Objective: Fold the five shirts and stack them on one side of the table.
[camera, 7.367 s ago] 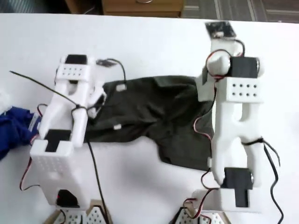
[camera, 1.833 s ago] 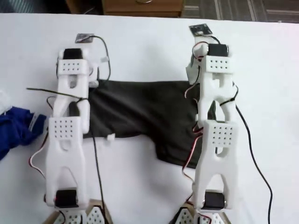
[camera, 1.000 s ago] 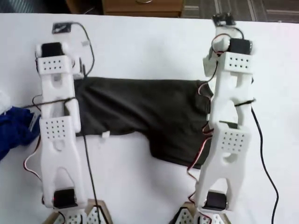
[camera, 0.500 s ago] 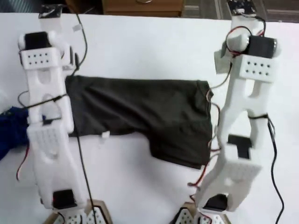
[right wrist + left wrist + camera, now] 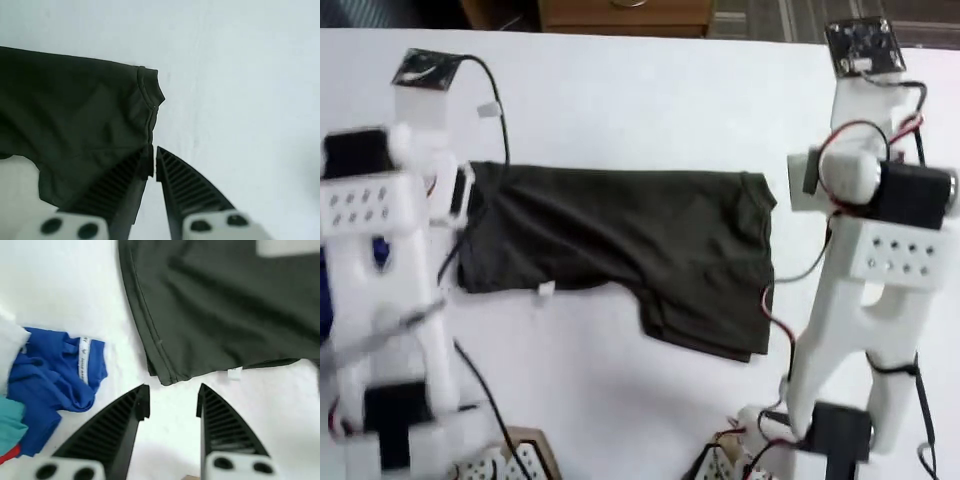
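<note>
A dark olive shirt (image 5: 620, 240) lies flat across the middle of the white table (image 5: 620, 100), with one sleeve (image 5: 705, 320) pointing toward the near edge. My left gripper (image 5: 172, 392) hangs open above the table, just off the shirt's (image 5: 225, 305) hem corner, with nothing between its fingers. A crumpled blue shirt (image 5: 55, 380) lies close beside that corner, and a teal cloth (image 5: 10, 425) sits next to it. My right gripper (image 5: 153, 154) is shut on nothing and hovers over the opposite edge of the shirt (image 5: 75, 115), near its collar corner.
The left arm (image 5: 380, 260) stands over the table's left side and the right arm (image 5: 870, 270) over its right side. Wooden furniture (image 5: 620, 15) sits beyond the far edge. Bare tabletop (image 5: 240, 75) lies to the right of the shirt.
Both arms moved outward, pulling the dark shirt out flat, then rose away from its two ends. The shirt now lies free on the table.
</note>
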`<action>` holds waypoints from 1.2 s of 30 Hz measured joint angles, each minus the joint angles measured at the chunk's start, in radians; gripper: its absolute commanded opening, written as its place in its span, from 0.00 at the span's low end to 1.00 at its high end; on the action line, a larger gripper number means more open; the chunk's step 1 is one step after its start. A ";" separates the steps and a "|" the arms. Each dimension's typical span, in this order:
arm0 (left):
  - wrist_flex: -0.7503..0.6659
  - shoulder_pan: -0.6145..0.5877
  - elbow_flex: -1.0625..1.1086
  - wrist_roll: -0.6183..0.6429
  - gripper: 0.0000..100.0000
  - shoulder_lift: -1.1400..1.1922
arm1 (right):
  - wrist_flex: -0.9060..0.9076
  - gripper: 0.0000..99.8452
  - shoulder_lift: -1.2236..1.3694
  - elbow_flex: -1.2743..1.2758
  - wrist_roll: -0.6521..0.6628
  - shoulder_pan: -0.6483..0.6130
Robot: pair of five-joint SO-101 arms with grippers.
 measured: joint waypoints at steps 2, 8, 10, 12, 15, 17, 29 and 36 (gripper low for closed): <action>0.000 0.000 0.038 -0.008 0.18 -0.126 | 0.000 0.02 -0.048 0.064 0.000 0.000; 0.000 -0.044 0.086 -0.009 0.18 -0.433 | 0.000 0.02 -0.195 0.135 0.000 0.083; 0.000 -0.068 0.086 -0.009 0.18 -0.509 | 0.000 0.02 -0.252 0.143 0.000 0.103; 0.000 -0.107 0.086 -0.009 0.18 -0.575 | 0.000 0.02 -0.311 0.152 0.000 0.115; 0.000 -0.183 0.086 -0.009 0.18 -0.655 | 0.000 0.02 -0.408 0.209 0.080 0.120; 0.000 -0.226 0.086 -0.009 0.18 -0.689 | 0.000 0.02 -0.468 0.275 0.181 0.117; 0.000 -0.342 0.238 -0.025 0.18 -0.764 | 0.000 0.02 -0.695 0.528 0.347 0.117; 0.000 -0.342 0.437 -0.167 0.18 -0.764 | -0.002 0.02 -0.703 0.562 0.270 0.117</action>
